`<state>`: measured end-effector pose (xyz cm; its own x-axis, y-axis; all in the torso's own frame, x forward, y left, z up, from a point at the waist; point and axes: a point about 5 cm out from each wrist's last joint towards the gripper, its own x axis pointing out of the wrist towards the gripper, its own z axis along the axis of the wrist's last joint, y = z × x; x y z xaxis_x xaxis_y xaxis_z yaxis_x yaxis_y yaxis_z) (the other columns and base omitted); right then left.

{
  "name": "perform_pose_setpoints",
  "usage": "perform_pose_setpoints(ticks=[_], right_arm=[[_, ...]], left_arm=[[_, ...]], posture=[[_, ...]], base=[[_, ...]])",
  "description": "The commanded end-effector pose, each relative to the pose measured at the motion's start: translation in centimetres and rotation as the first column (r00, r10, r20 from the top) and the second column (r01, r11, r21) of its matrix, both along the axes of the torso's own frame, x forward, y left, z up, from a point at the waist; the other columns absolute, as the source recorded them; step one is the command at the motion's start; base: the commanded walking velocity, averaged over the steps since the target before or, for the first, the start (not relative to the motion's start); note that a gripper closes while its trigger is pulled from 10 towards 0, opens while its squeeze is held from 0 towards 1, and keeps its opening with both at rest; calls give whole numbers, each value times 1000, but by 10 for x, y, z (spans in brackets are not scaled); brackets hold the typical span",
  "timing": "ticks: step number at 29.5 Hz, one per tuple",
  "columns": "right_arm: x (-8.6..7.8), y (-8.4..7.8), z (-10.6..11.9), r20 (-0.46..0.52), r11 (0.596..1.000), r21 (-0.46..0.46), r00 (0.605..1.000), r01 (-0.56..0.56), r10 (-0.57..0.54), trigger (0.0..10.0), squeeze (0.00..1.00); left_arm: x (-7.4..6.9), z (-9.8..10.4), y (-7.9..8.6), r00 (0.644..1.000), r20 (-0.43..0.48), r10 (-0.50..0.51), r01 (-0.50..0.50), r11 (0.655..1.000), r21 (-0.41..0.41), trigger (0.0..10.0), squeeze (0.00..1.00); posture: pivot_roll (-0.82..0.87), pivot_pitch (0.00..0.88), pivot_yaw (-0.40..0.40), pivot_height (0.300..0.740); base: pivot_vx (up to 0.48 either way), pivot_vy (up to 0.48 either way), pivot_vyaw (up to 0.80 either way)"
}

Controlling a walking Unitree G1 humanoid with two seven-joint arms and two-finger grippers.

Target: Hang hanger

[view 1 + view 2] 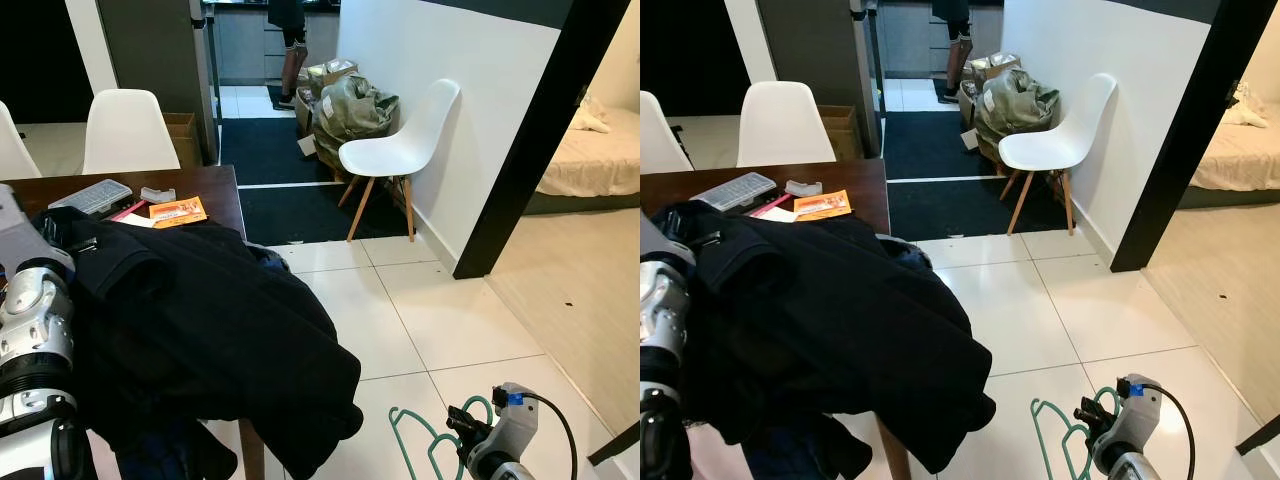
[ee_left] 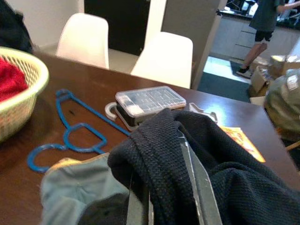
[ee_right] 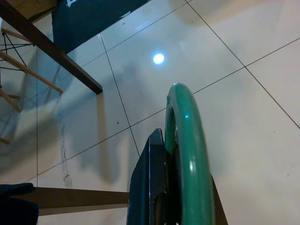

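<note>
White tiled floor beside a dark wooden table. The right gripper clenches the green plastic hanger, ready for hanging. The left gripper, fingers buried in the black knitted garment: grip unclear.

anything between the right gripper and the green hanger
No, nothing visible: the right gripper is shut on the green hanger, holding it low over the tiled floor beside the table's black coat.

White tiled floor, white chair against white wall, dark rug.
</note>
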<state>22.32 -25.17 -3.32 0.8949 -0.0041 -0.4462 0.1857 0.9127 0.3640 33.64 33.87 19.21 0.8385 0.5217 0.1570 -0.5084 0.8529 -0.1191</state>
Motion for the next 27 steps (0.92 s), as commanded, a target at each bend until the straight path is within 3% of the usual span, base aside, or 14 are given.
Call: perform_pose_setpoints(ticks=[1,4,5,7,10,11,13,14,18,19,20,21,25,27], right_arm=[[-2,-2,-1,0,1000,7,1000,20,-20,10000,0],[-2,-2,-1,1,1000,8,1000,22,-22,10000,0],[-3,-2,-1,2,1000,9,1000,23,-23,10000,0],[-3,-2,-1,2,1000,9,1000,23,-23,10000,0],[-3,-2,-1,3,1000,9,1000,23,-23,10000,0],[-3,-3,-1,4,1000,9,1000,24,-24,10000,0],[-3,-3,-1,4,1000,9,1000,24,-24,10000,0],[-3,-4,0,4,1000,10,1000,24,-24,10000,0],[-3,-4,0,3,1000,10,1000,21,-21,10000,0],[-3,-4,-1,1,1000,10,1000,18,-18,10000,0],[-3,-4,-1,1,1000,10,1000,18,-18,10000,0],[-4,-4,-1,0,1000,11,1000,17,-17,10000,0],[-4,-5,-1,-1,1000,11,1000,16,-16,10000,0],[-4,-5,0,2,1000,10,1000,19,-19,10000,0]], left_arm=[[-5,2,10,999,-11,40,-40,998,41,10000,0],[-17,21,32,990,45,137,-140,987,76,10000,0],[-33,44,58,960,115,255,-267,957,111,10000,0],[-33,44,58,960,115,255,-267,957,111,10000,0],[-53,62,81,910,174,376,-399,908,123,10000,0],[-70,70,96,864,209,458,-486,867,109,10000,0],[-70,70,96,864,209,458,-486,867,109,10000,0],[-97,69,118,797,218,563,-591,801,93,10000,0],[-97,56,117,810,185,557,-576,814,69,10000,0],[-89,36,109,845,131,519,-528,848,45,10000,0],[-89,36,109,845,131,519,-528,848,45,10000,0],[-75,14,95,889,72,452,-453,891,1,10000,0],[-67,0,85,913,39,405,-404,914,-29,10000,0],[-44,-31,53,962,-51,269,-272,960,-71,10000,0]], posture=[[-27,0,-29,740],[-27,0,-27,740],[-28,0,-23,740],[-28,0,-23,740],[-28,0,-20,740],[-24,0,-26,740],[-24,0,-26,740],[-12,0,-41,740],[-6,0,-46,740],[-7,0,-45,740],[-7,0,-45,740],[-9,0,-45,740],[-9,0,-45,740],[-25,0,-37,740]], base=[[0,0,0],[0,0,0],[0,0,0],[0,0,0],[0,0,0],[0,0,0],[0,0,0],[0,0,0],[0,0,0],[0,0,0],[0,0,0],[0,0,0],[0,0,0],[0,0,0]])
